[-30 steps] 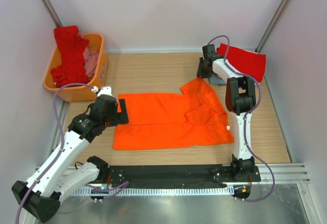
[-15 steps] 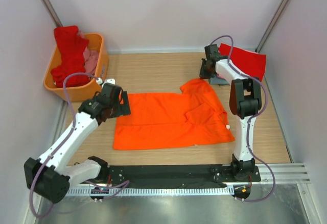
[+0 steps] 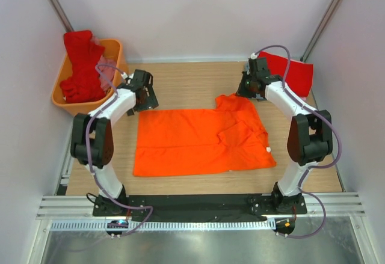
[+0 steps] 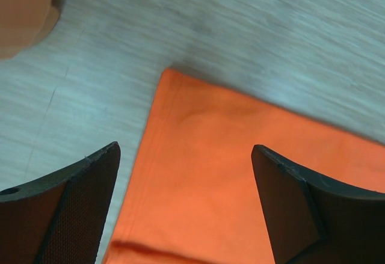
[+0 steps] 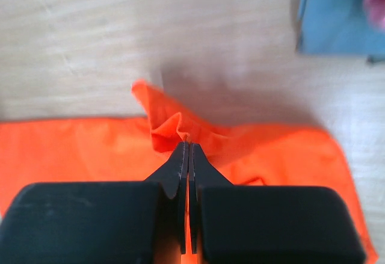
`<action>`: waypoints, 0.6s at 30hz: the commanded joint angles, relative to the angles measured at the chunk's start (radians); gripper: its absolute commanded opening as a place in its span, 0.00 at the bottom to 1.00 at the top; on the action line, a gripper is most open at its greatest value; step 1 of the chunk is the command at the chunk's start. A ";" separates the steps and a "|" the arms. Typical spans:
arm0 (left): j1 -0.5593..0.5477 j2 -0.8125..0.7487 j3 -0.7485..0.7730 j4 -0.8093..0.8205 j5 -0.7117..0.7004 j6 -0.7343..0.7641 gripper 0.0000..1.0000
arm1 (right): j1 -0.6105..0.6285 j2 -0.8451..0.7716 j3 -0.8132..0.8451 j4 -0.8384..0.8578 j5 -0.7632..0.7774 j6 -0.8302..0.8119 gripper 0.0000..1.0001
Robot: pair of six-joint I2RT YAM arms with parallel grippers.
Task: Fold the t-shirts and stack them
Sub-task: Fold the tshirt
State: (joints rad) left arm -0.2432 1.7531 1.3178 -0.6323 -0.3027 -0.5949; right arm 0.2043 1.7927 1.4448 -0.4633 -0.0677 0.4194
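Upper left in the overhead view, an orange basket (image 3: 118, 52) holds a red t-shirt (image 3: 81, 65) and a pink t-shirt (image 3: 106, 79). The left wrist view alone shows the left jaws spread wide over a corner of the orange t-shirt (image 3: 192, 141), flat in the middle of the desk (image 3: 192, 80). The right wrist view shows the right jaws pinched on its bunched edge, and a grey-blue t-shirt (image 5: 337, 23) upper right.

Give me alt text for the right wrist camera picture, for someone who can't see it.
The right pincer, jaws shut, pinches a puckered edge of the orange t-shirt, which lies spread on the pale wooden table. A grey-blue cloth lies apart from it at the top right corner.
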 commanded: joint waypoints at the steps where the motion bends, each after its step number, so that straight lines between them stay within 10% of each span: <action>1: 0.022 0.063 0.066 0.068 -0.007 -0.008 0.89 | 0.018 -0.096 -0.075 0.032 -0.026 0.015 0.01; 18: 0.087 0.193 0.041 0.186 0.056 -0.026 0.75 | 0.018 -0.139 -0.138 0.022 -0.038 0.002 0.01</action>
State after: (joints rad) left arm -0.1612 1.9278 1.3590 -0.5003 -0.2584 -0.6033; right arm 0.2234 1.6943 1.3155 -0.4686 -0.0929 0.4221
